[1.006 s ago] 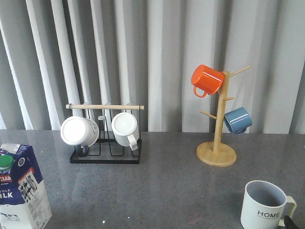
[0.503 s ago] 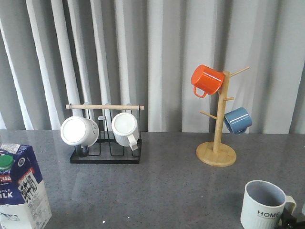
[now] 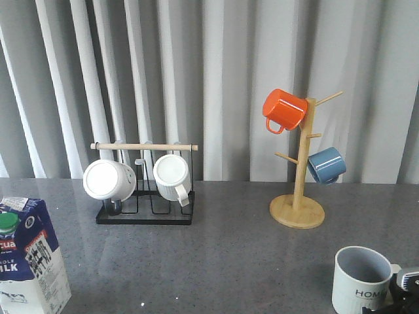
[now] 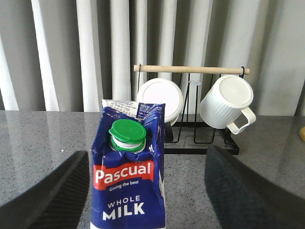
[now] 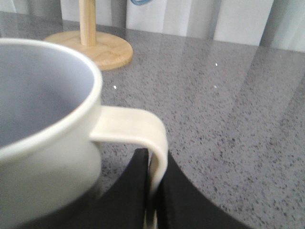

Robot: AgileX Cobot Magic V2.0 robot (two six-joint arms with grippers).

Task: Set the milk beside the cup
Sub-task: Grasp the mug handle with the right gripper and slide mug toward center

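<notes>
The milk, a blue and white carton with a green cap, stands upright at the table's front left. In the left wrist view the milk stands between the wide-apart fingers of my left gripper, which is open and does not touch it. The cup, a pale ribbed mug marked "HOME", stands at the front right. My right gripper is at its handle. In the right wrist view my right gripper is shut on the cup's cream handle, beside the cup's body.
A black wire rack with a wooden bar holds two white mugs at the back left. A wooden mug tree with an orange mug and a blue mug stands back right. A grey curtain hangs behind.
My right gripper has come up into the front view at the bottom right corner and now covers the cup's handle. The milk has not moved.
</notes>
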